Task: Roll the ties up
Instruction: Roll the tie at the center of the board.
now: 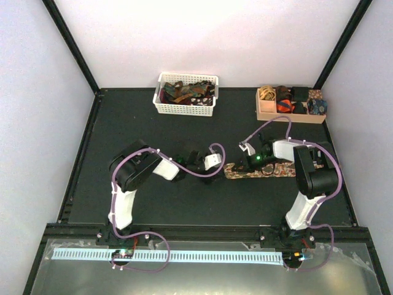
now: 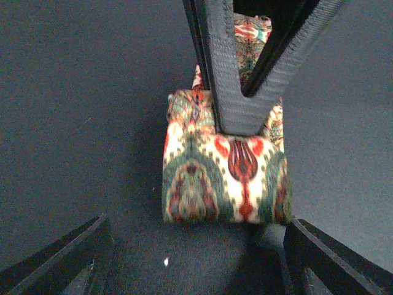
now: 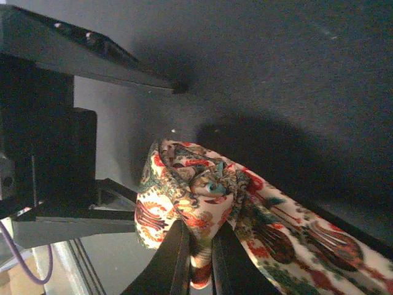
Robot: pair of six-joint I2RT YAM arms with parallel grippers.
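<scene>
- Floral tie (image 1: pixel 279 173) is laid left-right on the table (image 1: pixel 153 203).
- Its left end is pinched by the right gripper (image 3: pixel 201 232); the left gripper (image 2: pixel 196 224) is spread beside it.
- A white basket (image 1: pixel 186 110) is set well behind.

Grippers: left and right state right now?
Left gripper: open, fingers apart either side of the floral tie, not gripping it.
Right gripper: closed, pinching the floral tie.
</scene>
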